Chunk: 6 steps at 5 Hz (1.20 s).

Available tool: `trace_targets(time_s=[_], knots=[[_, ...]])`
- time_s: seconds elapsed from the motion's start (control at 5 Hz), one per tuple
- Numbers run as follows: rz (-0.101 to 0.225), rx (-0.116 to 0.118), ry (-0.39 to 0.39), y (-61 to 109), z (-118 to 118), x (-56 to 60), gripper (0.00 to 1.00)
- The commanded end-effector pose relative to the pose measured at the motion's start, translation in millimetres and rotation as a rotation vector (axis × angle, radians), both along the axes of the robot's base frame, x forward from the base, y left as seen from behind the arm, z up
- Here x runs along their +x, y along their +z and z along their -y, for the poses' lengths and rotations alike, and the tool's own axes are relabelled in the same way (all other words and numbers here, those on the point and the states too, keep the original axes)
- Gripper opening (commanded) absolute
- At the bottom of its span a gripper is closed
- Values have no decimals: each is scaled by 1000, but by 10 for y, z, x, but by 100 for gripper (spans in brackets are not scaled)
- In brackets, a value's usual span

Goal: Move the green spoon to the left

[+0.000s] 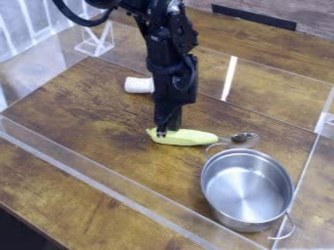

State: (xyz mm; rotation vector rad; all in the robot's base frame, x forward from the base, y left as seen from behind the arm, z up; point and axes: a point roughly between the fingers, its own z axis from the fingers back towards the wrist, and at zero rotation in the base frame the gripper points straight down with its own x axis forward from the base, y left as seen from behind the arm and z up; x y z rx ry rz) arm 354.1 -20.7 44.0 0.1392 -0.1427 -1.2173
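"What is lying nearest in the view?"

"The tabletop [78,161] is spreading around the steel pot [245,190], and a pale strip [117,188] is running across it on the pot's left. The pot is standing upright and open at the top, with one wire handle [283,230] sticking out on its near right side and another [220,146] on its far left side."

"And the green spoon [183,138]?"

"It's lying just beyond the pot — its thick yellow-green handle is pointing left, away from the pot's far side, and its small silver head is resting just behind the pot's far rim."

"What are the fingers [164,131] doing?"

"They're parted, pointing down at the left part of the spoon's handle, to the far left of the pot. I can't tell whether they're pinching any of it."

"Anything farther back?"

"A white object [137,85] is lying well beyond the pot and to its left, partly hidden by the dark arm [167,61]. A short white strip [231,73] is running lengthwise beyond the pot, and a dark bar [255,14] is showing farthest off, past everything behind the pot."
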Motion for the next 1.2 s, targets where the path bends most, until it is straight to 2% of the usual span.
trace_targets(time_s=[0.0,0.2,0.4,0.6,0.8,1.0], knots=[[-4,-7,48,-12,-72,15,100],[-12,-10,92,26,-118,33,0],[-17,-5,79,28,-159,58,0],[-26,-15,60,-127,-188,98,100],[-33,-26,40,-202,-210,144,100],[-44,-41,28,-227,-267,126,100]])
